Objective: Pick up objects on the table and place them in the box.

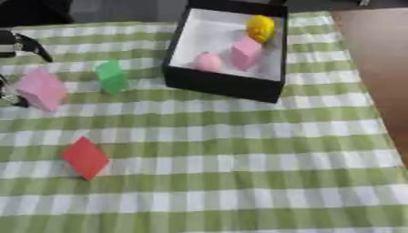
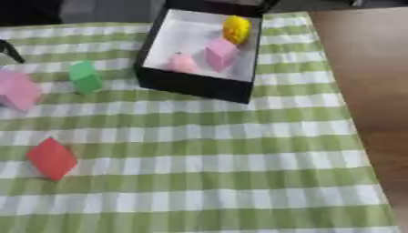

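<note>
Checked green-and-white cloth (image 1: 239,182) covers the table. Lower left lies a red block (image 1: 84,158). Farther up at the left edge, a pink block (image 1: 40,89), with the left hand (image 1: 17,44) beside it, fingers unclear. Green block (image 1: 111,77) sits nearby. Upper centre, the black box (image 1: 223,84) holds a yellow piece (image 1: 261,28) and two pink pieces (image 1: 245,52).

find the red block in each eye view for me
Left eye view: red block lies lower left on the checked cloth.
Right eye view: same block sits closer to the left edge.
Shared landmark: the black box at upper centre, well up and right of the block.
</note>
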You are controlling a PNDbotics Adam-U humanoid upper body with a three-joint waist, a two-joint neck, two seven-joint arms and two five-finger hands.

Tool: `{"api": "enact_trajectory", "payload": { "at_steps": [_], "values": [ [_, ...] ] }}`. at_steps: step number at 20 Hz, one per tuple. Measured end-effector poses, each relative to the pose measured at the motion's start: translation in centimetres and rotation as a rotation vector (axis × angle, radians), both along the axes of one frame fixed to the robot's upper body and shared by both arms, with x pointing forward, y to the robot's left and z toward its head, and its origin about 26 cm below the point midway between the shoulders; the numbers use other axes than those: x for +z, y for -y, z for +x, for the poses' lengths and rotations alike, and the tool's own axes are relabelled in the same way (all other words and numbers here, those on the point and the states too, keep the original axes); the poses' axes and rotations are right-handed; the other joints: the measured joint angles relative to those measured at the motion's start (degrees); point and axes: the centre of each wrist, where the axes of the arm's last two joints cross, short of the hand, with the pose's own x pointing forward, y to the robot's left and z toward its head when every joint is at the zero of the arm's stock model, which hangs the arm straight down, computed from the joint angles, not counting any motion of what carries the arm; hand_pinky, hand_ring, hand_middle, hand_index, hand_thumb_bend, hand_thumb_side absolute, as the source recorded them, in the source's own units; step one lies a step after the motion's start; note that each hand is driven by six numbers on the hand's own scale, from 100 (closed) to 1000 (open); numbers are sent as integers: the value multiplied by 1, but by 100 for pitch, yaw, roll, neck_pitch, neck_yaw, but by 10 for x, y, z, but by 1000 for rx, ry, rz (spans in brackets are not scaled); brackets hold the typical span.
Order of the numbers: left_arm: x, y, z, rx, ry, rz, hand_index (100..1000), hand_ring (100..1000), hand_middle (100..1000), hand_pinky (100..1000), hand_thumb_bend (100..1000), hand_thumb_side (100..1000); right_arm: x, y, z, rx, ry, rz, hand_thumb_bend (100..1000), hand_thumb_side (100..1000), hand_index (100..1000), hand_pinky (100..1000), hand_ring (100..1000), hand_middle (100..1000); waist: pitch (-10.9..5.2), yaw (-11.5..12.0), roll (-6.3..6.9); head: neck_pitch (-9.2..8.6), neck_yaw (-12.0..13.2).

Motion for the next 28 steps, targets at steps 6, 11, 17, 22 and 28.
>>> {"api": "enact_trajectory", "payload": {
  "at_steps": [6, 11, 17, 22, 28],
  "values": [
    [-11, -4, 3, 27, -28, 8, 851, 903, 813, 921, 673, 100, -1, -1, 0, 3, -1, 7, 100, 516, 741, 999, 659, 548, 16, -14, -24, -43, 7],
    [-17, -5, 4, 27, -30, -9, 775, 806, 669, 830, 631, 100, -2, 0, 0, -1, -2, 17, 100, 519, 741, 1000, 660, 548, 17, -24, -29, -44, 15],
    [-16, -1, 6, 18, 34, -82, 575, 640, 482, 723, 549, 100, -5, 0, 0, -5, -14, 24, 100, 520, 742, 1000, 660, 549, 17, -29, -29, -44, 25],
    [0, 9, 3, -8, 147, -136, 508, 599, 437, 682, 515, 100, -7, 2, 0, -14, -22, 30, 100, 520, 742, 1000, 661, 550, 17, -29, -29, -43, 25],
    [40, 19, -6, -69, 312, -149, 493, 573, 425, 668, 521, 100, -9, 3, -1, -18, -27, 32, 100, 517, 742, 1000, 661, 550, 17, -19, -29, -33, -5]
  ]
}}
